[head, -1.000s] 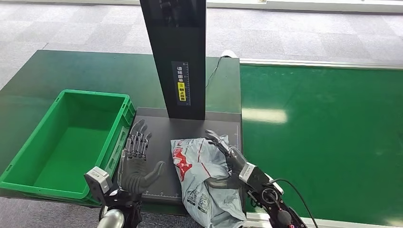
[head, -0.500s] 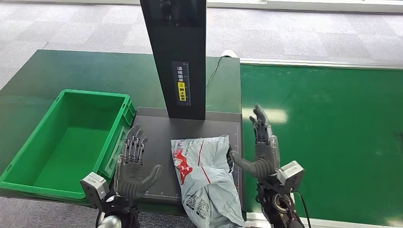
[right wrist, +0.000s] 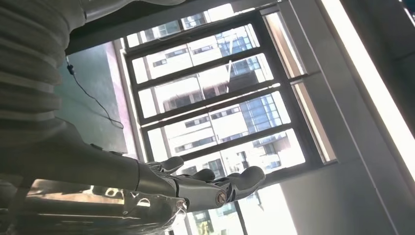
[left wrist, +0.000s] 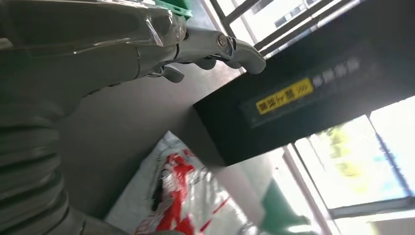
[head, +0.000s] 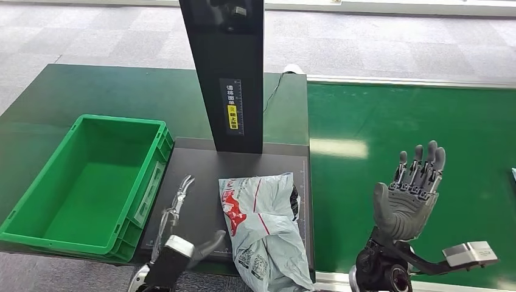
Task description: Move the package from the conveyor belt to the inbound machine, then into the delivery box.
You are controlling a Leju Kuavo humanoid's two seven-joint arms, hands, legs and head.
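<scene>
I see the grey package [head: 264,234] lying on the inbound machine's black platform [head: 198,170], its near end hanging past the front edge and its right side close to the platform's right edge. My left hand [head: 176,234] hovers edge-on just beside the package, fingers [head: 182,188] straight and apart, holding nothing; a strip of bare platform lies between it and the green delivery box [head: 55,234]. My right hand [head: 407,194] is raised over the green conveyor belt [head: 377,121], well apart from the package, fingers spread wide and empty. The machine's black column [head: 228,73] stands behind the package.
</scene>
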